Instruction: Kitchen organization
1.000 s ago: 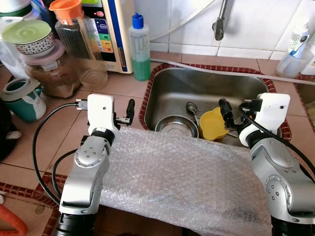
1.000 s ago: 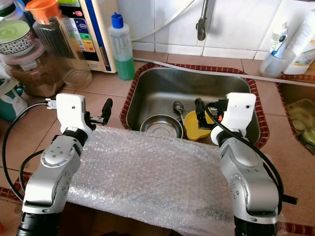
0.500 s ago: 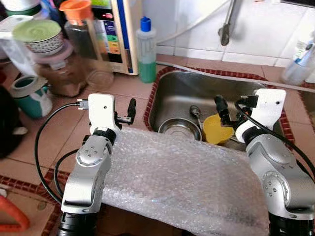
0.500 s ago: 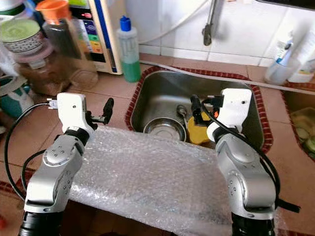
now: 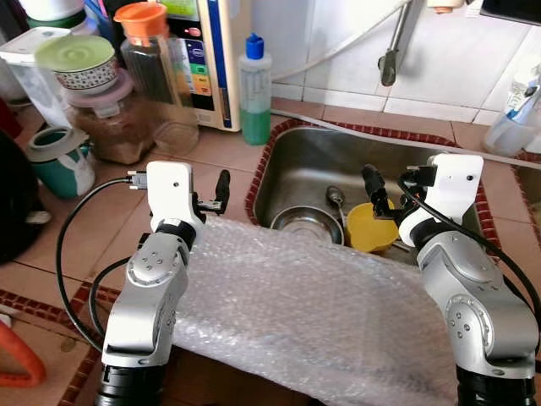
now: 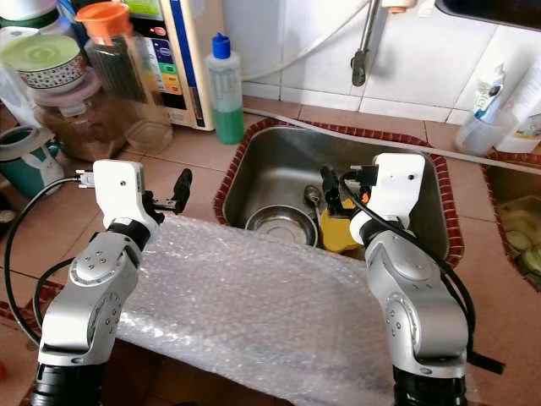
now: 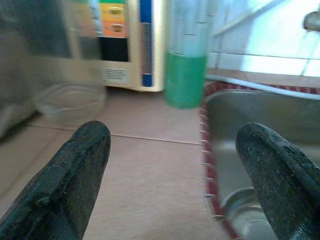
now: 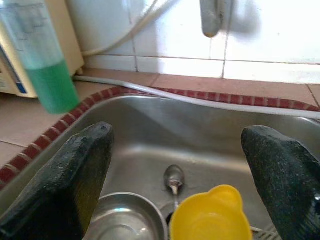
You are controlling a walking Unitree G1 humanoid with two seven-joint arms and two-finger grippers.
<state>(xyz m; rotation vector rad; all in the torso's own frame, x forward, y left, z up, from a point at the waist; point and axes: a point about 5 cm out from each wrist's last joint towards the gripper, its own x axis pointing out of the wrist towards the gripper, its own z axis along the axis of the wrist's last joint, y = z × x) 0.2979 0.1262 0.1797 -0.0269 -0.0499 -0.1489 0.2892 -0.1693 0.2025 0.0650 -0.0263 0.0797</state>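
Bubble wrap (image 5: 313, 313) hides the steel bowl's (image 5: 302, 225) near rim; the tap's (image 5: 396, 46) top is cut off.

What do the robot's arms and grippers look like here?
Both arms are silver metal with rounded joint housings showing small screw holes. Each wrist carries a white boxy module with black cables looping off it. The left gripper and right gripper each have two long black fingers with a rough, grainy surface.
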